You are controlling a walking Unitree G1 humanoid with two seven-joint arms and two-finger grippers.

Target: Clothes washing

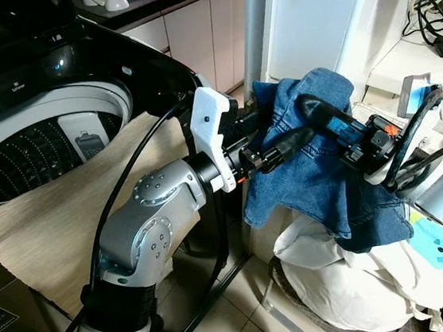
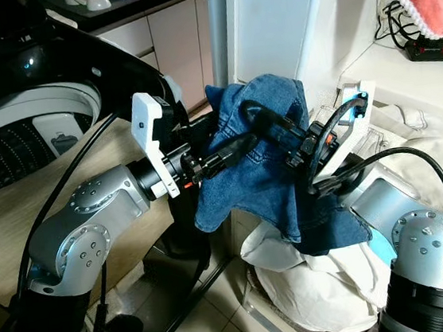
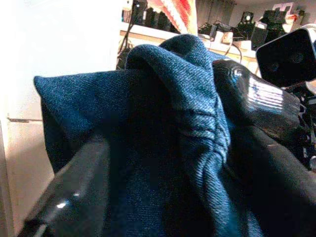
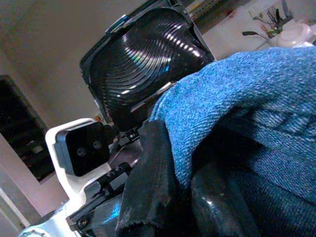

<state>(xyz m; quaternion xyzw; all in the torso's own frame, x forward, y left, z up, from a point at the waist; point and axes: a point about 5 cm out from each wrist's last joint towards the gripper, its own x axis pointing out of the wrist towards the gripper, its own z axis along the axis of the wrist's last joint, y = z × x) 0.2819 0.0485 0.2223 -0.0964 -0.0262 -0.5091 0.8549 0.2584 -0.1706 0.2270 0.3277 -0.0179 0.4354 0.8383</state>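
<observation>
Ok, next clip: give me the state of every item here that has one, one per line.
Washing machine: lid open, drum visible, beige cloth draped over its front edge.
Denim garment: lifted, bunched, hanging between both grippers beside the washer.
Left gripper: open around the denim garment.
Right gripper: shut on the denim garment.
White laundry bag: on the floor under the garment, slumped.

a laundry corner in a home

a top-loading washing machine stands open, its ribbed drum visible, with a beige cloth draped over its front edge. behind it run pale cabinets under a dark counter holding white bowls. the floor is tiled. a full white laundry bag sits low (beside a white appliance), and a power strip rests on a shelf.
</observation>
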